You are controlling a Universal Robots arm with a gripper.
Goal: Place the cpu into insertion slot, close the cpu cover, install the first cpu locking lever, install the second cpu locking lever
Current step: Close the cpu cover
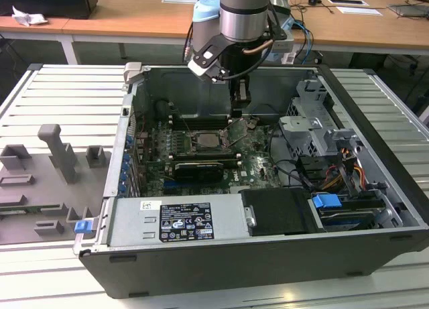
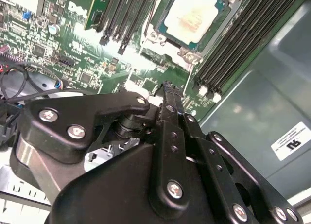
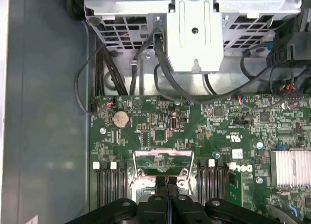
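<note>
**Chip sits in its slot, cover is up**

The black two-finger gripper (image 1: 236,113) hangs down inside the big dark grey open computer case (image 1: 201,275). It is low over the flat green circuit board (image 3: 146,117). In both wrist views its fingers are pressed tight together (image 3: 166,181) (image 2: 167,86), and nothing shows between them.

The small flat square cpu with the dull silver-tan top (image 2: 194,15) lies flat inside the small square insertion slot with the silvery metal rim (image 2: 156,25). In the exterior view the cpu (image 1: 210,140) is in the middle of the board. The gripper is just beside it, toward the exterior view's right.

The small silvery cpu cover with the big square hole (image 3: 163,151) is not down on the chip. In the first wrist view it stands tilted up, and the green board shows through its hole. The fingertips are very close to its frame. It is too hard to tell if they touch it.

Long black memory slots (image 2: 243,34) run along both sides of the insertion slot. A round silver coin battery (image 3: 119,118) sits on the board near the cover. A pale grey metal drive cage (image 3: 194,29) stands past the edge of the board, with black cables (image 3: 85,83) hanging by it.
</note>
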